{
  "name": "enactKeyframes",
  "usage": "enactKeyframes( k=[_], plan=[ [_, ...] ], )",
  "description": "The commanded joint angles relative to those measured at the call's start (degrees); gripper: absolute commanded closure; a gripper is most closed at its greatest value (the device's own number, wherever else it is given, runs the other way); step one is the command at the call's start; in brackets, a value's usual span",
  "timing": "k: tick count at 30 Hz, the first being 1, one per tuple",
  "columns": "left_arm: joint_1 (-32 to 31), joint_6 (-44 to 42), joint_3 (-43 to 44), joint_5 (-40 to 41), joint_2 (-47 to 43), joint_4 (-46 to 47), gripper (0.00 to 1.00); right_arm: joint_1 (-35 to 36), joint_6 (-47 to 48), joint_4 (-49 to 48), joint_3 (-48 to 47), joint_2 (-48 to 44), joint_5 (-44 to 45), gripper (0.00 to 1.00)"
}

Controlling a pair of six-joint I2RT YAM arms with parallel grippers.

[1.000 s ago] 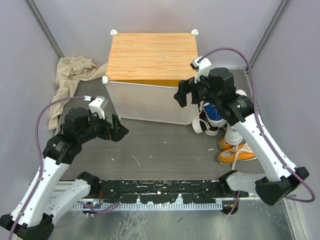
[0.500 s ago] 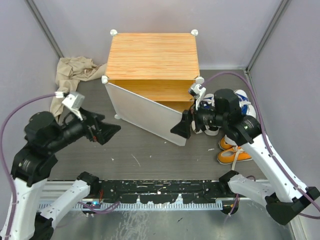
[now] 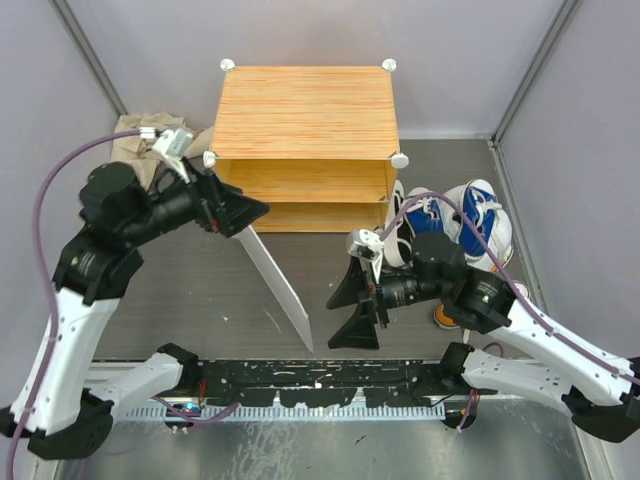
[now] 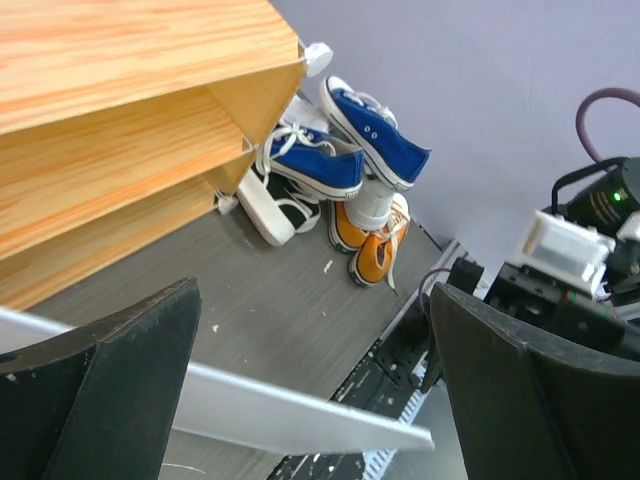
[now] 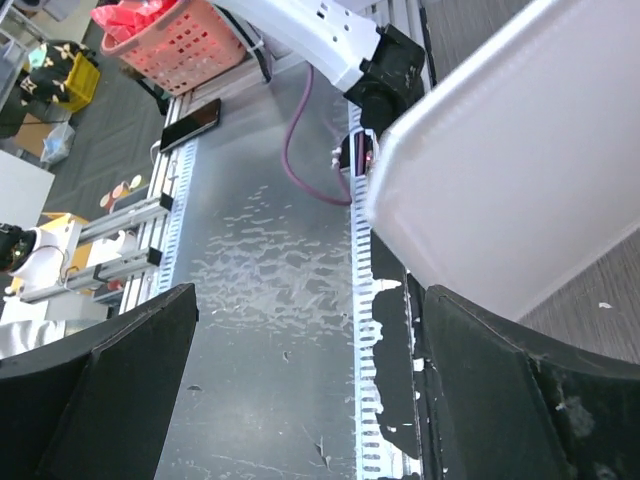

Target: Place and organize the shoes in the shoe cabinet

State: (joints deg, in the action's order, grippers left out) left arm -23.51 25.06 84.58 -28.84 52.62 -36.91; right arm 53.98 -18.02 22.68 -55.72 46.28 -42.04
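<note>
While overhead shows the cabinet door (image 3: 278,290) open, only the right wrist catches a pink basket (image 5: 165,45); all fingers (image 4: 100,380) spread, empty.

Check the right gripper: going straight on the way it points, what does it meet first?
Probably the free end of the open cabinet door panel, which the open right gripper faces. Depth is unclear: it might slip past the corner.

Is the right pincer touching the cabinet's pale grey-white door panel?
Apart. The top view shows a clear gap between the open right pincer and the free edge of the pale grey-white door panel.
</note>
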Motion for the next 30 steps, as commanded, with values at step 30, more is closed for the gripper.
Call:
enactKeyframes(
  k=[30],
  plan=[
    [-18.1,-17.8,-8.0,34.4,3.3,-9.4,0.02,-1.1,1.8,24.1,-15.8,5.7,104.7,0.0]
  ],
)
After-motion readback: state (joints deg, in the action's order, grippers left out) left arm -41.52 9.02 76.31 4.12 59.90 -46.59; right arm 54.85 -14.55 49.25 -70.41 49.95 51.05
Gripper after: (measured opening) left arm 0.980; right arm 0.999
